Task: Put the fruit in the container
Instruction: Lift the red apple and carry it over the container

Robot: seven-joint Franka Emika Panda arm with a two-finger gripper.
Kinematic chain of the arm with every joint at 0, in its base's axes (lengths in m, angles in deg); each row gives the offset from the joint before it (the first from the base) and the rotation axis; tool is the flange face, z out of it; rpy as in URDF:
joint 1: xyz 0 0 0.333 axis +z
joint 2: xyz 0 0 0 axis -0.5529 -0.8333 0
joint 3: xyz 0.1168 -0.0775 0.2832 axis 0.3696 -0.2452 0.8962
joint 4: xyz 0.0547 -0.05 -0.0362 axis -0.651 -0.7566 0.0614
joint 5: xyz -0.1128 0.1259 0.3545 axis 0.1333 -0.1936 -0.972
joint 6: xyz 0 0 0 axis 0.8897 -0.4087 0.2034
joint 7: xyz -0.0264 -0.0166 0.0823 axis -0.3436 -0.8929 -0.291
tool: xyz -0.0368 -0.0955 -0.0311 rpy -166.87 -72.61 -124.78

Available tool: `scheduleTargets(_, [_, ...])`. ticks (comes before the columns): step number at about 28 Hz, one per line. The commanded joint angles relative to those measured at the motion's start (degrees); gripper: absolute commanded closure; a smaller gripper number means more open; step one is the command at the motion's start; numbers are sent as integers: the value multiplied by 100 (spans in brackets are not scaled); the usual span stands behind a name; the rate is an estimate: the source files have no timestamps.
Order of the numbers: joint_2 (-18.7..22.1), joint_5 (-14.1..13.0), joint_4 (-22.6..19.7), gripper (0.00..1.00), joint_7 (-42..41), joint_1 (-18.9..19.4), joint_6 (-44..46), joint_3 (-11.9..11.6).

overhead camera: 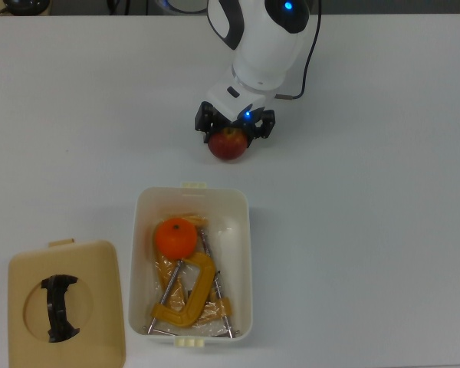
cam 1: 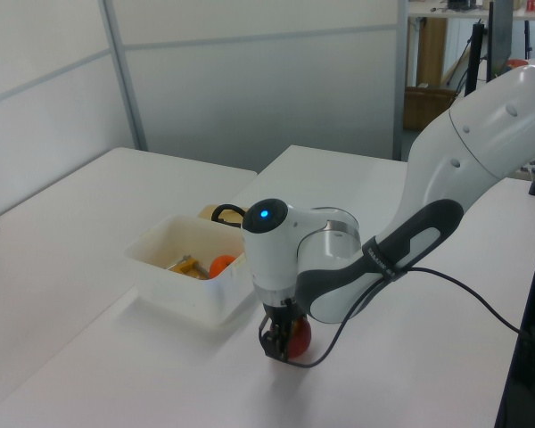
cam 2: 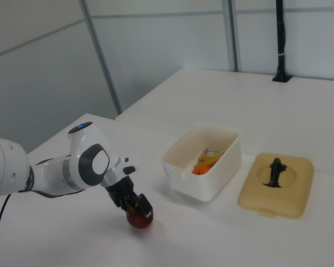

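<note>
Gripper astride apple (clamps in all views).

In the top view, the gripper sits down over the red apple on the white table, while the orange and a yellow clamp lie in the container, with a tan lid at the top view's left.
</note>
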Motion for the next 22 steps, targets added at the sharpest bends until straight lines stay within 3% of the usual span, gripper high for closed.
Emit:
scheduleTargets(1, [161, -212, 474, 100, 114, -100, -54, -73])
scheduleTargets(9, [73, -855, 1557, 100, 114, -276, -27, -100])
scheduleTargets(13, [-137, -1093, 2110, 100, 394, -276, -71, -284])
scheduleTargets(18, [-805, -891, 2884, 100, 1027, -276, -115, -398])
scheduleTargets(22, [-999, -628, 3017, 100, 1291, -294, -211, -486])
